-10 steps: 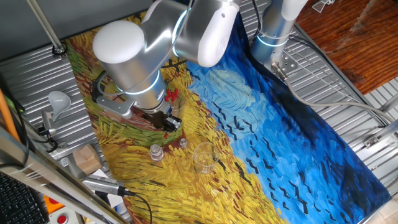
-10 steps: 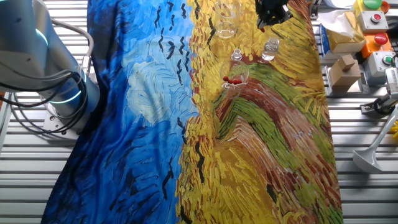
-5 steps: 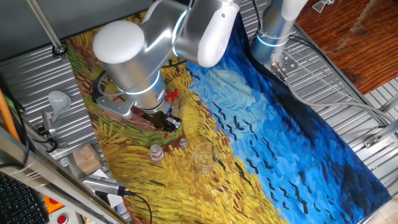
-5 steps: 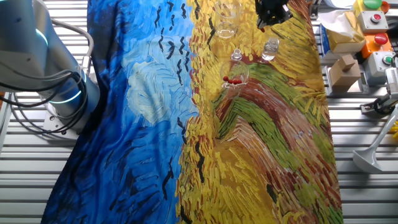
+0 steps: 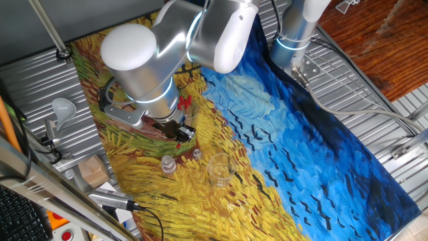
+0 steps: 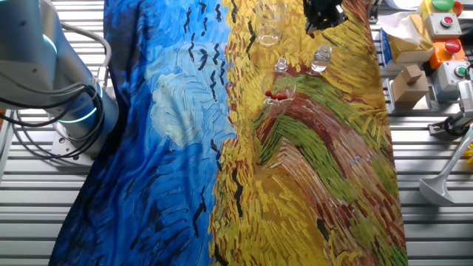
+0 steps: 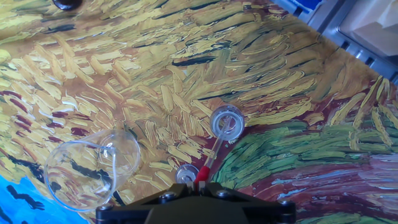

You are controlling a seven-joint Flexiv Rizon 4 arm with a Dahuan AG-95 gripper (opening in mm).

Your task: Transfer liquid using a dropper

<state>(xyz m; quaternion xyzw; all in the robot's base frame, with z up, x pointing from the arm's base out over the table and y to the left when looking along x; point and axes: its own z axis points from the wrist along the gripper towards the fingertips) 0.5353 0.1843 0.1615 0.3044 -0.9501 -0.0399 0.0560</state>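
My gripper (image 7: 202,185) is shut on the dropper's red bulb (image 7: 203,173). The dropper's clear stem (image 7: 214,149) slants down to the mouth of a small clear vial (image 7: 226,122); I cannot tell if the tip is inside. A second small vial (image 7: 186,174) stands just left of the bulb. A large clear beaker (image 7: 87,165) stands at the lower left. In one fixed view the gripper (image 5: 179,131) hangs above the two vials (image 5: 167,163) and the beaker (image 5: 219,169). In the other fixed view the gripper (image 6: 323,15) is at the top edge.
A tilted glass with several spare red-bulbed droppers (image 6: 279,92) lies near the vials, and also shows behind the arm (image 5: 184,102). The painted cloth (image 6: 185,148) covers the table. Boxes and buttons (image 6: 443,44) sit beside the cloth. The arm's base (image 6: 59,81) stands on the opposite side.
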